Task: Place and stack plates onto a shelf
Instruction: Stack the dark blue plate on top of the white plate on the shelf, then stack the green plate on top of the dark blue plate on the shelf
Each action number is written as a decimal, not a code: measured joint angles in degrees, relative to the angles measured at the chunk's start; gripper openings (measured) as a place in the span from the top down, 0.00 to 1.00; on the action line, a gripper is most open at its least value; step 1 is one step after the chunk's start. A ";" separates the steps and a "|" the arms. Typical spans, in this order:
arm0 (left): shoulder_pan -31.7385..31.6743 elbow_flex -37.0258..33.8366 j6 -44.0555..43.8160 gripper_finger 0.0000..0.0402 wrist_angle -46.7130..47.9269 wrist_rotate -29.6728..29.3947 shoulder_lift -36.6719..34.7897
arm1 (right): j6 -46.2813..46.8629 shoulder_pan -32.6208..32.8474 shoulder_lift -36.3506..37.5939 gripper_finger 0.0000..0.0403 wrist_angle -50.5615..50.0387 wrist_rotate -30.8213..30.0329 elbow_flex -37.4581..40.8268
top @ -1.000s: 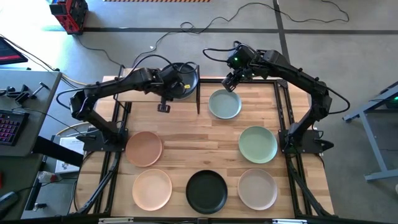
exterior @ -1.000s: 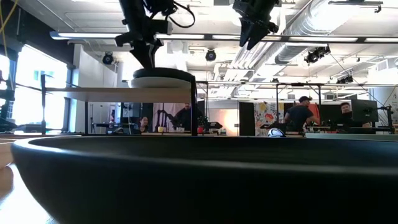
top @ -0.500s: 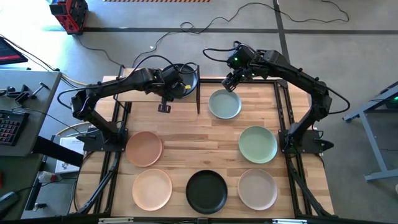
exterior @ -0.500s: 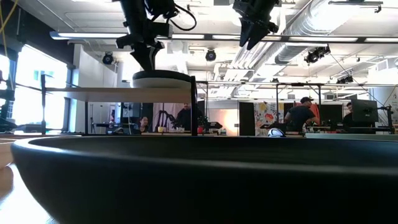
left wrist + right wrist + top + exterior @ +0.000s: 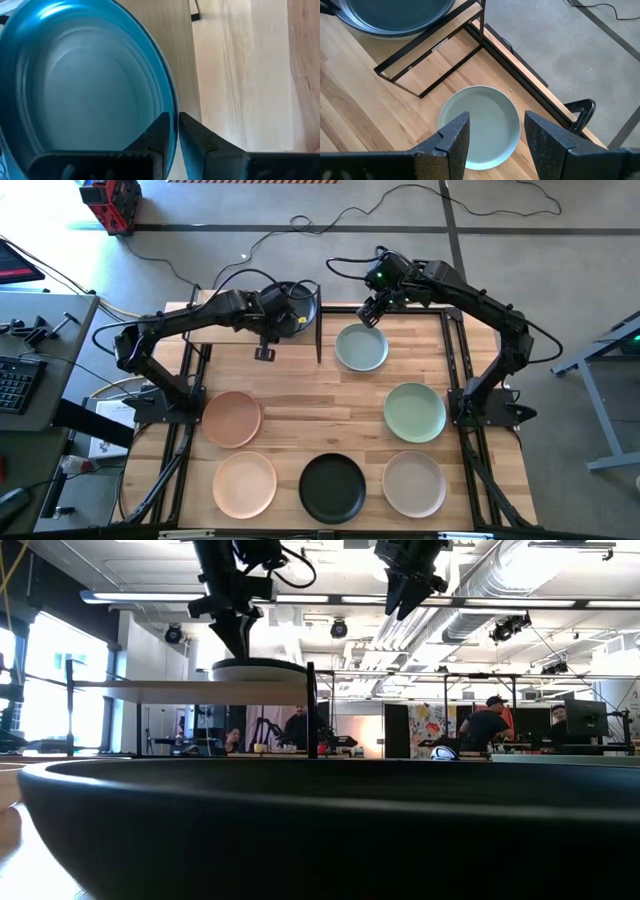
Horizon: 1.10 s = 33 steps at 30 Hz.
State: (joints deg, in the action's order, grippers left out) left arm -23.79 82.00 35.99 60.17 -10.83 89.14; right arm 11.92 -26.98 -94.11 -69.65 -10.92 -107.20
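Observation:
A black plate (image 5: pixel 297 304) lies on a white plate (image 5: pixel 258 672) on the shelf (image 5: pixel 150 691) at the table's far left. My left gripper (image 5: pixel 173 131) is at the black plate's rim, just opening around it; the low view shows that gripper (image 5: pixel 236 638) coming down from above. My right gripper (image 5: pixel 495 134) hangs open above a pale blue-grey plate (image 5: pixel 480 125) (image 5: pixel 361 347), which lies on the tabletop right of the shelf. It touches nothing. My left gripper has the black plate's rim (image 5: pixel 174 107) between its two fingers, one finger (image 5: pixel 159 134) inside the hollow and the other (image 5: pixel 196 137) outside. The fingers slant down from the table's left. The plate lies level on the white plate.
On the tabletop lie a peach-pink plate (image 5: pixel 232 418), a pale peach plate (image 5: pixel 245 484), a black plate (image 5: pixel 333 487), a beige plate (image 5: pixel 414 483) and a pale green plate (image 5: pixel 415 411). The shelf's black frame post (image 5: pixel 318 332) stands between shelf and blue-grey plate.
The black plate has sunk a little and now sits lower on the white plate.

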 joint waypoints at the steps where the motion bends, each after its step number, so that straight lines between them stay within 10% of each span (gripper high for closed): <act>1: 0.02 0.00 -0.35 0.91 0.10 0.01 0.00 | 0.00 0.00 0.01 0.58 0.00 0.00 0.00; 33: 3.73 15.00 -21.20 0.85 13.05 -0.46 -0.11 | -0.13 0.46 0.02 0.58 -8.88 5.83 0.28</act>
State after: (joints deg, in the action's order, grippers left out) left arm -20.06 96.99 14.78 73.22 -11.29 89.03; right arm 11.79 -26.52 -94.08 -78.53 -5.08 -106.91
